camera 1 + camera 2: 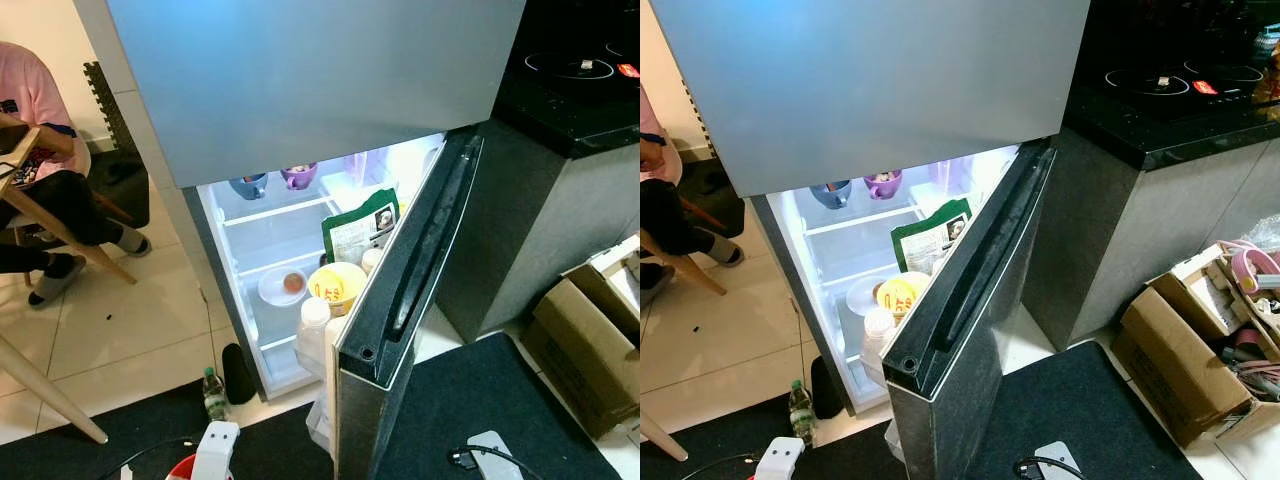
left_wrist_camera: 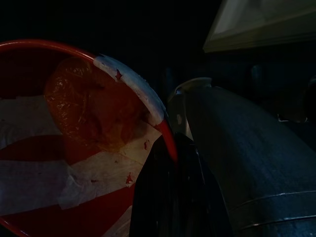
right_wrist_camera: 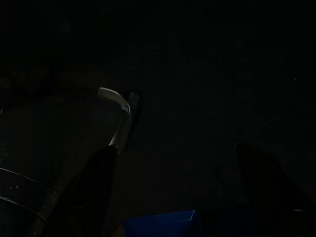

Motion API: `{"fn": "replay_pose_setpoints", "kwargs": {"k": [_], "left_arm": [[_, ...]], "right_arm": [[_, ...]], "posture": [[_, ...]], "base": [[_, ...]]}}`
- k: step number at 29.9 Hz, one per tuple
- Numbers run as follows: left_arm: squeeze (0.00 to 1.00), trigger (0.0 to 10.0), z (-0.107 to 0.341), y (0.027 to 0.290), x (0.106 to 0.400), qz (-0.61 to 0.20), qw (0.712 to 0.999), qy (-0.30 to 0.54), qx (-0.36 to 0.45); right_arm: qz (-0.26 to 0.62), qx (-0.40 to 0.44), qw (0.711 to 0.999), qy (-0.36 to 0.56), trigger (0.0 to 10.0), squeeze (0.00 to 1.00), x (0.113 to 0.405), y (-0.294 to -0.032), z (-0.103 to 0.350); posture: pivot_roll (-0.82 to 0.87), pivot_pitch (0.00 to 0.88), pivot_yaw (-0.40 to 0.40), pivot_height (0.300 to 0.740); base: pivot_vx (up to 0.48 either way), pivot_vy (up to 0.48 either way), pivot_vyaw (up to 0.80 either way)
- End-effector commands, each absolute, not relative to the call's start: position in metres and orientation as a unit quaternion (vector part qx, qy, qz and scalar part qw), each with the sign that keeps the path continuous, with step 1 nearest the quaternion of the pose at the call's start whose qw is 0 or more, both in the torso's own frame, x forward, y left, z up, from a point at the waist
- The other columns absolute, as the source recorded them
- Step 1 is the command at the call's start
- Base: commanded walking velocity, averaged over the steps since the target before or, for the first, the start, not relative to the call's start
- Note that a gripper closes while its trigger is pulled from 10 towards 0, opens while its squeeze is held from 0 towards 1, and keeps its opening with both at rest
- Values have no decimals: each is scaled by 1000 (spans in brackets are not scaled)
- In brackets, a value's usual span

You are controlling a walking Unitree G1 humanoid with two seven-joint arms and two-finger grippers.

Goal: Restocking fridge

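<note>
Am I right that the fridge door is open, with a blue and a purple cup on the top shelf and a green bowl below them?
Not quite. The fridge door is open, and the blue cup and purple cup sit on the top shelf, but the bowl below them is yellow, not green. The left eye view shows it.

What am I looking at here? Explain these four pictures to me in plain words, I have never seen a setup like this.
A walking humanoid robot took them. The two bright pictures come from its head camera, looking down into an open fridge. On the fridge shelves are a blue cup, a purple cup, a green packet, a yellow bowl and a white plate holding something round. A person sits to the left.

The two dark pictures come from cameras on its wrists. The left gripper holds the rim of a red bowl lined with paper. The right wrist picture is too dark to read.
</note>
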State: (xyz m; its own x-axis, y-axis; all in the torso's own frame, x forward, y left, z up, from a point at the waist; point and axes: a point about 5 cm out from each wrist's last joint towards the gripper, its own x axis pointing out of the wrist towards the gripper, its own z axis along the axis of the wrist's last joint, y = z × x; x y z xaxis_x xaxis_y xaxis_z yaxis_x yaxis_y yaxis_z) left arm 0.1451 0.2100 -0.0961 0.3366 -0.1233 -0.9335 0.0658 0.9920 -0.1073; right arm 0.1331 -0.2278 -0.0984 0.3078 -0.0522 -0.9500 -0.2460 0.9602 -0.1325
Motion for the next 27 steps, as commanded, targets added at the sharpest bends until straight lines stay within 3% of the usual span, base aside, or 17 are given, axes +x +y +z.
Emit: {"fn": "replay_pose_setpoints", "kwargs": {"k": [1, 7, 23, 27], "left_arm": [[0, 10000, -103, 222, 121, -6, 805, 593, -24], [0, 10000, -108, 218, 106, 27, 797, 602, -49], [0, 10000, -108, 212, 111, 33, 801, 597, -41], [0, 10000, -109, 216, 105, 41, 798, 600, -37]], "right_arm": [[64, -143, 796, 585, 10000, 0, 134, -230, -98], [49, -140, 798, 585, 10000, 0, 134, -231, -98], [49, -141, 794, 589, 10000, 0, 135, -233, -97], [43, -141, 795, 589, 10000, 0, 135, -234, -97]], "posture": [[-11, 0, 10, 740], [-10, 0, 13, 740], [-10, 0, 12, 740], [-7, 0, 7, 740]], "base": [[0, 0, 0], [0, 0, 0], [0, 0, 0], [-266, 0, 0]]}}
